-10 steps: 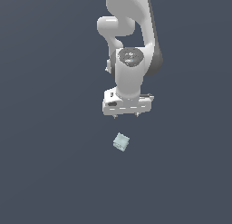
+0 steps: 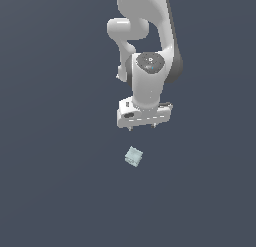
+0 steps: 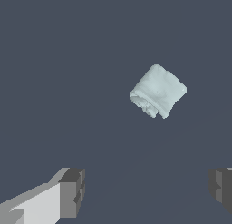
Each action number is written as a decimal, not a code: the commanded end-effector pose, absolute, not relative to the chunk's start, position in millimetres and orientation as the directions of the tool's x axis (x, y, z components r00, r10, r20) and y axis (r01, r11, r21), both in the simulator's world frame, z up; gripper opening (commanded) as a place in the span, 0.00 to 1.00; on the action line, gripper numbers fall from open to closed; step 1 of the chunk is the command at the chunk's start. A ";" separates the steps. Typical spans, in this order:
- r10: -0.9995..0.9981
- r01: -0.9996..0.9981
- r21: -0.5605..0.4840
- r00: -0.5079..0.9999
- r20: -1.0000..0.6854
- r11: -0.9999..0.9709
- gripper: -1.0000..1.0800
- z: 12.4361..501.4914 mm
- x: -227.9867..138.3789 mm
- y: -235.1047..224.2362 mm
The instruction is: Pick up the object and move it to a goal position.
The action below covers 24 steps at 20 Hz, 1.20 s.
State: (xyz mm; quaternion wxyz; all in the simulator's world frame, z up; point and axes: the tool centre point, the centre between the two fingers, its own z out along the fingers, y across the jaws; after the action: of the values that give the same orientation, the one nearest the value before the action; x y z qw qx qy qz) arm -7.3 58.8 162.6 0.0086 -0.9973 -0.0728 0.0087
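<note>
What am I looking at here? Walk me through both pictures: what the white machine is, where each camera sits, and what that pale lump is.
These are simulator renders, not photographs. The white machine is a robot arm, and its gripper, a two-fingered clamp, points down at a plain dark surface. The exterior view comes from a camera off the arm. The wrist view comes from a camera on the arm's wrist, so you see the gripper's own fingers near the picture's edge, spread wide apart with nothing between them. The pale lump is a small blue-green cloth, crumpled up, lying on the surface apart from the gripper. Nothing is held yet. The job is to pick that cloth up and carry it elsewhere.
</note>
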 end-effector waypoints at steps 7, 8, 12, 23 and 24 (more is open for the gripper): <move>0.162 0.161 -0.017 0.987 -0.018 -0.987 0.96 162.8 -7.7 62.2; 0.159 0.159 -0.017 0.987 -0.018 -0.987 0.96 162.5 -7.4 62.2; 0.133 0.133 -0.017 0.991 -0.018 -0.991 0.96 160.2 -4.3 61.2; -0.062 -0.062 -0.017 0.998 -0.017 -0.998 0.96 141.9 17.4 52.4; -0.088 -0.089 -0.016 0.996 -0.017 -0.996 0.96 139.3 20.3 51.2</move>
State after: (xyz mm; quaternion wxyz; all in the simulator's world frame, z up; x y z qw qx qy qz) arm 16.3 53.0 143.1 0.0086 -0.9996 0.0253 0.0082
